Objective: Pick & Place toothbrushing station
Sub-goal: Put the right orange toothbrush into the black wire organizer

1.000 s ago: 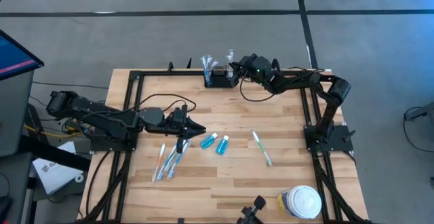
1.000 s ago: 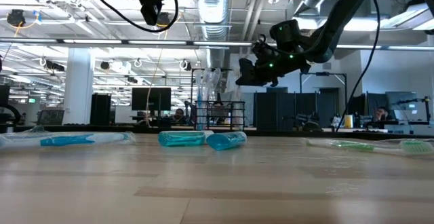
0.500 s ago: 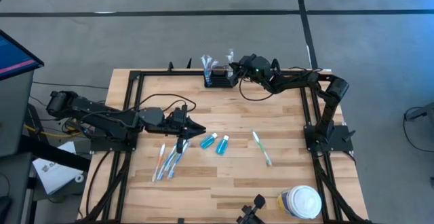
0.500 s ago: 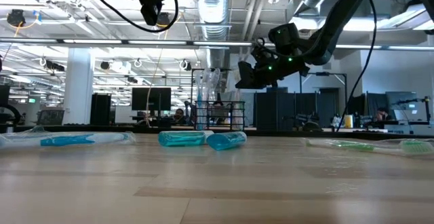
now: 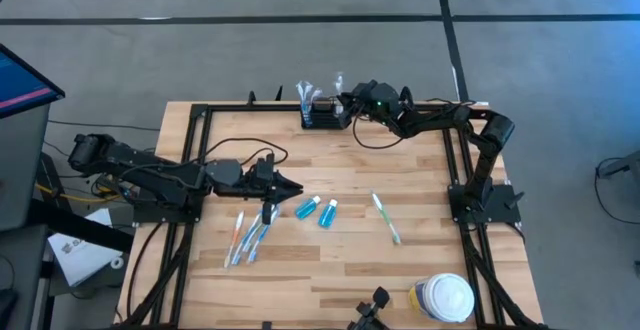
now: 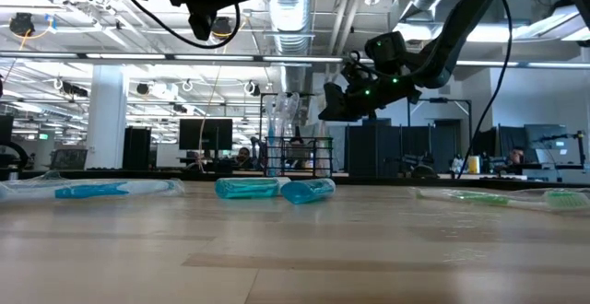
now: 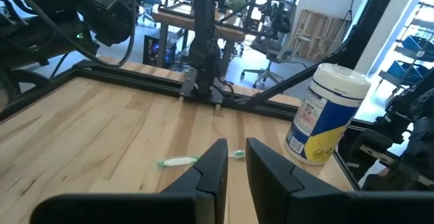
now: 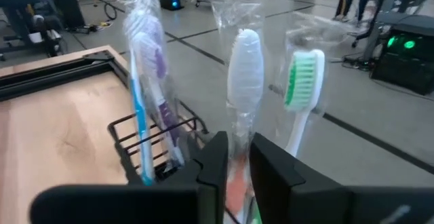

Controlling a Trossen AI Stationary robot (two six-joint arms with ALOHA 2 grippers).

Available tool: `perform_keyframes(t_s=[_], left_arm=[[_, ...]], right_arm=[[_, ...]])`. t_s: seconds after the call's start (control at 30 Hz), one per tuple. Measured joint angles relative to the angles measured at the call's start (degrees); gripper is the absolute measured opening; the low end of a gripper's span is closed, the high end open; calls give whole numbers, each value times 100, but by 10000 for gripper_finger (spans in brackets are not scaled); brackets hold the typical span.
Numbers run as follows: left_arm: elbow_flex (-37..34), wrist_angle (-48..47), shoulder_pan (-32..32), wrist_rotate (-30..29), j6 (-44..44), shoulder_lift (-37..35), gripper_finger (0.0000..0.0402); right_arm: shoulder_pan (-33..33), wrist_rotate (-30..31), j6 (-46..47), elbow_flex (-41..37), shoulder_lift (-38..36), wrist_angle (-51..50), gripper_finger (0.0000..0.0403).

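The black wire caddy [image 5: 318, 120] stands at the table's far edge and also shows in the low view [image 6: 300, 157]. Four wrapped toothbrushes stand upright in or over it: a blue one, a purple one [image 8: 146, 81], a white one [image 8: 244, 68] and a green one [image 8: 302, 81]. My right gripper [image 5: 346, 104] is at the caddy's right end, level with the brush heads, and is opening around the white toothbrush. My left gripper [image 5: 296, 186] is slightly open and empty, above the table's middle-left, over the toothbrushes [image 5: 245, 235] that lie there. My right gripper is loosening its two fingers around the white toothbrush's handle [image 8: 235, 183]. The fingers lie level, come from the table's right and lie across the brush. The brush stands upright with its head above the fingers. The fingers hide its lower end.
Two small blue bottles [image 5: 317, 210] lie mid-table. A green toothbrush [image 5: 386, 218] lies right of them. A white-lidded jar with a yellow label [image 5: 447, 297] stands at the near right. Black frame rails [image 5: 200, 150] run along the table's sides.
My right gripper has moved down slightly, with the white toothbrush still upright.
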Motion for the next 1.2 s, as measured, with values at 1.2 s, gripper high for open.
perform_keyframes(t_s=[1.2], left_arm=[[0, 7, 0, 4, -2, 0, 49]], right_arm=[[-7, 188, -45, 238, -190, -639, 195]])
